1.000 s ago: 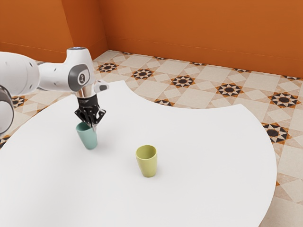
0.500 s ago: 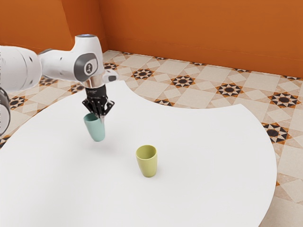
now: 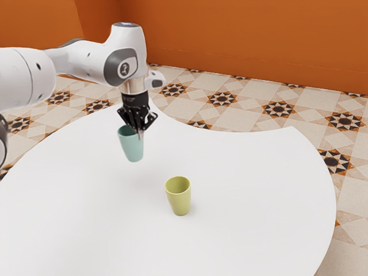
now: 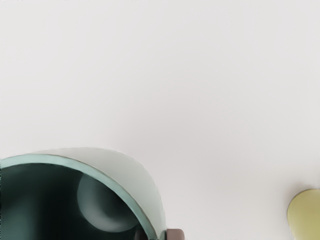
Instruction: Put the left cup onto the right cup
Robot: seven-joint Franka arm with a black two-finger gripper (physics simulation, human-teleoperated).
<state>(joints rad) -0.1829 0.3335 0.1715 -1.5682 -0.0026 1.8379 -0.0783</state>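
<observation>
My gripper (image 3: pixel 138 130): black | my arm (image 3: pixel 69 60): white | left cup (image 3: pixel 131 147): teal | right cup (image 3: pixel 178 196): yellow-green | table (image 3: pixel 247 190): white | wall (image 3: pixel 241 34): orange | floor (image 3: pixel 259 112): beige, star-patterned

The white arm (image 3: pixel 75 57) comes in from 9 o'clock of the exterior view and bends down to the black tool (image 3: pixel 140 131), which points at the counter (image 3: pixel 247 190). Its fingers pinch the rim of the teal cup (image 3: pixel 131 146) from both sides. The cup hangs clear of the white counter, mouth up and slightly tilted, with a faint shadow below it. The green cup (image 3: pixel 178 195) stands upright on the counter at about 4 o'clock from the teal cup, well apart from it. Past the counter's curved edge, toward 12 and 3 o'clock, lies a patterned tile floor (image 3: pixel 259 103) against an orange wall (image 3: pixel 241 34).
</observation>
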